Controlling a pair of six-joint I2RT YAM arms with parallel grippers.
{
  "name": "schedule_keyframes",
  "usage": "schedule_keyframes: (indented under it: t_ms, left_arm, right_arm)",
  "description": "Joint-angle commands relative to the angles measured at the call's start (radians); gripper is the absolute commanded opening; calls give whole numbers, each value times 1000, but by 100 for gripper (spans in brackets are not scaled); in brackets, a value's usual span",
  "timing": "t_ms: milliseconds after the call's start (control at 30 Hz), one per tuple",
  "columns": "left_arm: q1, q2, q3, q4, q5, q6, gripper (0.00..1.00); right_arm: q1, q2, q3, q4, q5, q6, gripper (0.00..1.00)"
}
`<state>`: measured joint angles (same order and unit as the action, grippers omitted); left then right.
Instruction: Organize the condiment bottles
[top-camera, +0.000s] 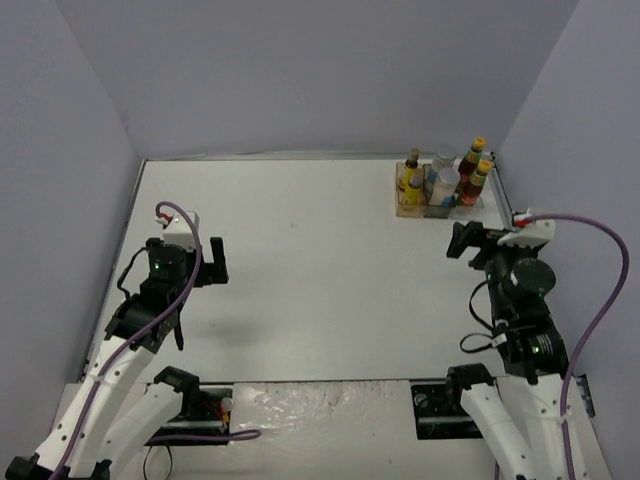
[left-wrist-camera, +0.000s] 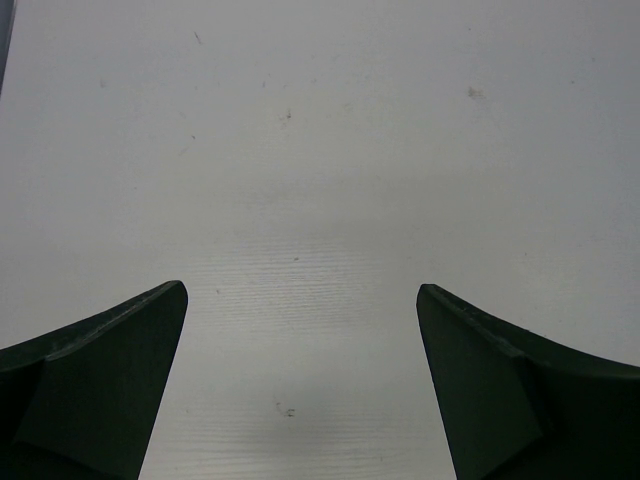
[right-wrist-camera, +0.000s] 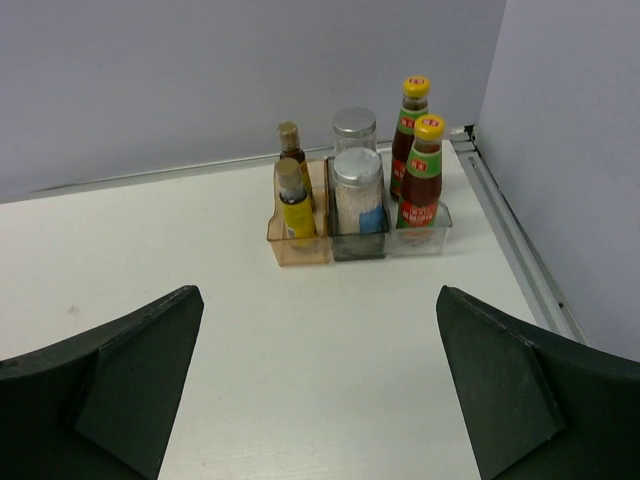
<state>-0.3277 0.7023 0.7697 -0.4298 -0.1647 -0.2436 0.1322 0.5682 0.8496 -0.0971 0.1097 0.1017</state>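
Right wrist view looks past the right jaws, spread and empty, at the condiment bottles (right-wrist-camera: 358, 190). All six stand in the compartment tray (right-wrist-camera: 300, 252) at the table's (right-wrist-camera: 250, 330) far right corner. Two tan-capped yellow-labelled bottles (right-wrist-camera: 294, 200) are in the orange section, two silver-lidded shakers (right-wrist-camera: 354, 130) in the grey, and two dark red yellow-capped bottles (right-wrist-camera: 421, 180) in the clear. The left jaws, also spread and empty, hang over the table's left side, well apart. Sorting looks done. The risk is the right arm (top-camera: 520, 290), near the tray: a careless forward swing could topple the tall red bottles.
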Motion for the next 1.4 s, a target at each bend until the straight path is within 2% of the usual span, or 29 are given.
schedule_keyframes:
  t_ms: [0,100,267,533,1367]
  left_arm:
    - [-9,-26,10,56,-37,-3,97]
    - [-10,-38,5,51,-50,0,97]
    - [-9,-66,17,8,-63,1,97]
    - [-8,-119,-19,15,-99,18,97]
    - [-8,-59,-48,82,-124,50,97]
  right_arm:
    - [0,-112,-70,-21,23,31,100]
    - [0,-194,-87,-74,40,27,100]
    - [1,-244,-87,-147,35,8,100]
    - [1,-231,-95,-158,75,41,100]
    - [71,-228,-93,-165,90,52,100]
